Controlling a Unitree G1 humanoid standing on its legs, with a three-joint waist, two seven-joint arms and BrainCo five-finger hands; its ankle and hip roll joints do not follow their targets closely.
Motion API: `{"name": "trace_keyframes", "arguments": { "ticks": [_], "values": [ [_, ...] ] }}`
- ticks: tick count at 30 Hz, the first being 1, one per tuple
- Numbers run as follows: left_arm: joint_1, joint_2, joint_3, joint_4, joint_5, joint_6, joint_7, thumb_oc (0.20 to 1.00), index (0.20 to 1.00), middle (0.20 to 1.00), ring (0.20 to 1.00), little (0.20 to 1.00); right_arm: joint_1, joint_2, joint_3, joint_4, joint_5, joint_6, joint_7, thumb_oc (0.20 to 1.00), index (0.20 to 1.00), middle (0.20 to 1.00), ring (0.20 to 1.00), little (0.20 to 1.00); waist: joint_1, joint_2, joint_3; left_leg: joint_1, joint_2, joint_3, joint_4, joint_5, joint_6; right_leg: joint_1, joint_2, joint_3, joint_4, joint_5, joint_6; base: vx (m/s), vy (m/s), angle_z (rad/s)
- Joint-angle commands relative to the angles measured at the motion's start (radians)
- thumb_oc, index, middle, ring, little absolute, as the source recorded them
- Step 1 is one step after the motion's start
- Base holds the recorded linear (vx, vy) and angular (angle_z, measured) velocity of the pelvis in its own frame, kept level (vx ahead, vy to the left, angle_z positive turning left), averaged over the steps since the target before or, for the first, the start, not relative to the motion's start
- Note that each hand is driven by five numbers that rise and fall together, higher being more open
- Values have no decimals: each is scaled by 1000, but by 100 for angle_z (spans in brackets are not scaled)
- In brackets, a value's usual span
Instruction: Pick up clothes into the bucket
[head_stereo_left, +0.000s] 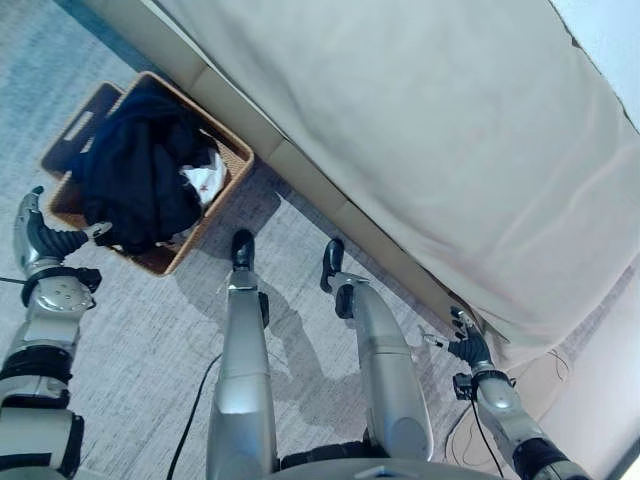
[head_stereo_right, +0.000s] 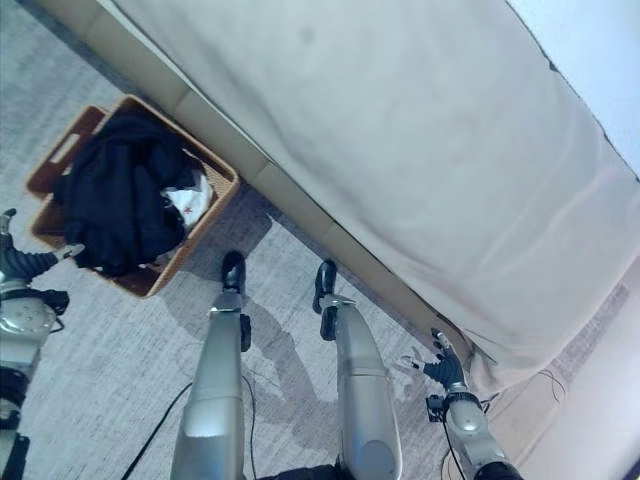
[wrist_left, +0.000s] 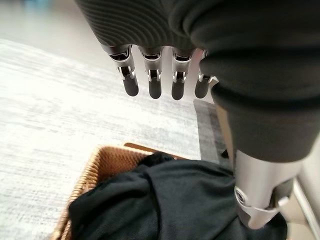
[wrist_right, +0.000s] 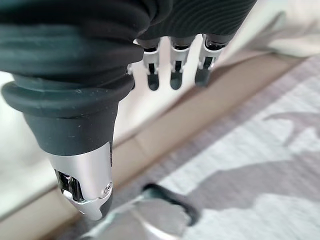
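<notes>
Rectangular brown wicker basket (head_stereo_left: 236, 157) stood on the grey mottled carpet (head_stereo_left: 150, 340), just beside the base of a long bed draped in a pale beige cover (head_stereo_left: 420, 120). Heaped inside and spilling over the near rim: dark navy clothes (head_stereo_left: 140, 170), with a scrap of white cloth (head_stereo_left: 205, 180) tucked against them on the bed side. Left hand (head_stereo_left: 32, 232) hovered just beside the basket's near corner, fingers (wrist_left: 152, 75) straight and apart, holding nothing, the dark garment lying below them. Right hand (head_stereo_left: 468, 345) hung low beside the bed's edge, well apart from the basket, fingers (wrist_right: 174, 70) likewise straight and spread, empty.
</notes>
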Motion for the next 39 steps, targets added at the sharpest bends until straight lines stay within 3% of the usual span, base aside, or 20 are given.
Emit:
{"name": "trace_keyframes", "arguments": {
  "ticks": [1,4,5,7,12,17,20,25,27,31,39],
  "values": [
    [89,-97,61,-80,-102,-88,-34,1000,1000,1000,1000,1000,12,-79,-82,11,-34,19,-31,1000,1000,1000,1000,1000,20,130,4,129,-36,31,-18,-12,30,170,-36,23,-97,73,52,38,4,6],
    [145,-180,49,-108,-226,-144,-142,1000,1000,1000,1000,1000,-4,-91,-104,52,-61,32,-25,1000,1000,1000,1000,1000,17,169,4,274,-40,25,-75,-4,26,310,-39,17,-139,69,52,48,-7,9],
    [145,-180,49,-108,-226,-144,-142,1000,1000,1000,1000,1000,-3,-91,-104,52,-61,32,-24,1000,1000,1000,1000,1000,17,170,4,275,-40,25,-77,-4,26,313,-39,16,-141,69,52,69,-31,9],
    [180,-260,19,-113,-272,-169,-227,1000,1000,1000,1000,1000,-11,-93,-103,46,-124,43,-23,1000,1000,1000,1000,1000,10,190,-6,422,-32,26,-139,3,17,457,-26,14,-205,72,54,101,-57,1],
    [295,-390,-31,-154,-310,-165,-336,1000,1000,1000,1000,1000,26,-67,-100,38,-176,40,4,1000,1000,1000,1000,1000,7,212,-133,561,-18,37,-243,16,8,586,4,8,-326,91,55,131,-63,-13],
    [335,-470,-69,-102,-263,-139,-364,1000,1000,1000,1000,1000,41,-40,-69,55,-178,44,50,1000,1000,1000,1000,1000,9,211,-214,649,-4,45,-303,21,-1,681,28,-2,-408,97,48,96,-79,-5],
    [343,-551,-86,55,-205,-105,-358,1000,1000,1000,1000,1000,31,-11,-28,105,-162,54,95,1000,1000,1000,1000,1000,16,194,-281,713,8,63,-313,8,-10,769,39,-5,-479,101,45,102,-84,-1],
    [330,-624,-131,242,-105,-62,-364,1000,1000,1000,1000,1000,16,33,6,210,-166,79,125,1000,1000,1000,1000,1000,26,170,-326,767,14,70,-301,-16,-8,840,50,4,-505,93,37,110,-85,-4],
    [350,-665,-145,327,-84,-35,-387,1000,1000,1000,1000,1000,39,67,-23,220,-83,75,138,1000,1000,1000,1000,1000,22,160,-351,797,17,80,-290,-36,-3,868,56,14,-499,81,32,119,-55,0],
    [358,-690,-146,389,-67,-25,-393,1000,1000,1000,1000,1000,68,106,-54,256,-4,69,151,1000,1000,1000,1000,1000,12,155,-366,819,21,92,-276,-57,4,878,61,31,-480,69,29,76,-31,-9],
    [344,-675,-163,387,-28,-31,-398,1000,1000,1000,1000,1000,103,122,-37,348,-78,96,148,1000,1000,1000,1000,1000,2,149,-396,856,25,95,-268,-86,9,912,63,38,-477,48,29,66,-17,-12]
  ]
}}
